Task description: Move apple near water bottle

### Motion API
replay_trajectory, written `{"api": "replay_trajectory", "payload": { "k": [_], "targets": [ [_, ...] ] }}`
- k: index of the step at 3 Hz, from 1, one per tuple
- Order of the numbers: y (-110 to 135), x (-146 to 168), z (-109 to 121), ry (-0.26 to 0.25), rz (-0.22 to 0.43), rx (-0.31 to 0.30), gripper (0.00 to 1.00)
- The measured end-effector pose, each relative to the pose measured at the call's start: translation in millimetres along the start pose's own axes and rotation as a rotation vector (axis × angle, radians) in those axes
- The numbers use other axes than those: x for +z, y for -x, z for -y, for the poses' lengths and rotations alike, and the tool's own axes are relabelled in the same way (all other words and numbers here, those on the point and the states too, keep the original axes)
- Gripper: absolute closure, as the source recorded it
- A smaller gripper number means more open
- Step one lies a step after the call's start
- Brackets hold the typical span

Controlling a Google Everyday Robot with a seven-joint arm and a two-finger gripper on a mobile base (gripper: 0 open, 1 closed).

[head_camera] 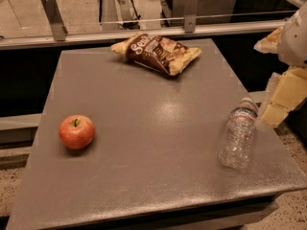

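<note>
Hanging at the right edge of the scene, the gripper sits just off the table's right side, with its pale yellowish end close beside the capped top of the water bottle. Whether it is spread or pressed together cannot be told from this view, and nothing can be seen held in it. White parts of the arm rise above it toward the upper right corner.

The water bottle lies on its side on the right part of the grey table, with its cap pointing far and its base toward the near edge. At the far edge, about midway across, lies a brown-and-yellow chip bag, well apart from both task things. The apple rests on the left side of the table in the near half, stem up. It is well apart from the bottle, with bare tabletop between them.

The task looks not yet begun, since the apple has the whole width of the table to cross. It should handle as a firm, fairly dense thing with a smooth skin that may slip, and being round it may roll if nudged off-centre. A grip from above across its widest part, straddling the stem, seems safest, firm but not hard enough to bruise. The bottle could roll if bumped, so the apple is best set down just beside it, not against it.
</note>
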State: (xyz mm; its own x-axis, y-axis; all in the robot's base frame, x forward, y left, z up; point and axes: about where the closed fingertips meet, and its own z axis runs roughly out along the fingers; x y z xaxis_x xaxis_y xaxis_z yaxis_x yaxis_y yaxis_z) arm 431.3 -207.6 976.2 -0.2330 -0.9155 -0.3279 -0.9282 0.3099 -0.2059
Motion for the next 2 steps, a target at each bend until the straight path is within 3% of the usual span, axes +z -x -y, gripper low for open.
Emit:
{"api": "replay_trajectory", "payload": {
  "k": [1, 2],
  "targets": [
    [1, 0, 0, -0.003, 0.001, -0.004, 0.0],
    [38, 19, -20, 0.012, 0.027, -0.098, 0.0]
  ]
}}
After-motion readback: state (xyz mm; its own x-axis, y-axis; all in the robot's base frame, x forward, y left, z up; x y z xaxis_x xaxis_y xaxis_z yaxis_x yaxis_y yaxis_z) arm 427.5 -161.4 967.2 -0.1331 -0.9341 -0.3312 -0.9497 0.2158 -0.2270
